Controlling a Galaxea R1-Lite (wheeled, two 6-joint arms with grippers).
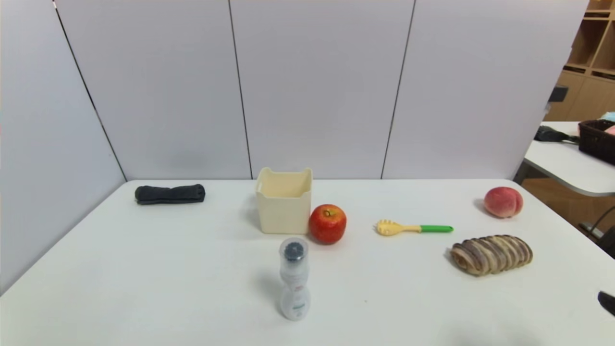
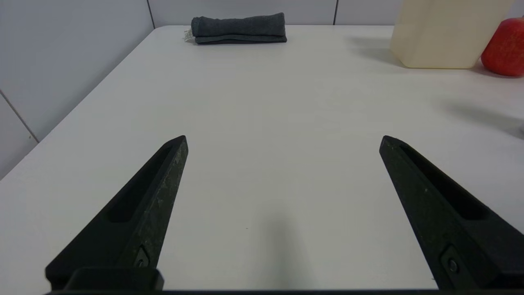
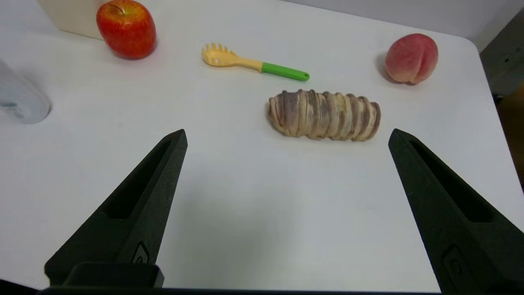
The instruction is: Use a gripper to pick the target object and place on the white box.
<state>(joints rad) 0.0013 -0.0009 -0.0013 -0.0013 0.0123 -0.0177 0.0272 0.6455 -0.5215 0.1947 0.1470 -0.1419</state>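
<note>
I can't find the target object in any of my three views; the only place it could hide is inside the white box [image 1: 284,202], whose floor the head camera doesn't reach. That box is cream-white and square with notched rim handles, standing near the back of the table [image 1: 144,278], with a red apple [image 1: 327,223] touching its right side. The left wrist view gives me only its outer wall [image 2: 442,32], and the right wrist view just a corner.

Only the head camera shows the whole clear bottle [image 1: 294,278] upright in front of the box, dark cap up; its label print is too small for me to read. The rolled dark cloth [image 2: 239,28] shows a small white tag in the left wrist view, also unreadable. The right wrist view best shows the striped bread loaf [image 3: 324,115], the yellow pasta fork with green handle [image 3: 254,65] and the pink peach [image 3: 411,58].

My right gripper [image 3: 286,139] hangs over bare table short of the loaf, jaws wide apart, empty. My left gripper [image 2: 283,141] sits parked near the table's left side, jaws likewise spread.
</note>
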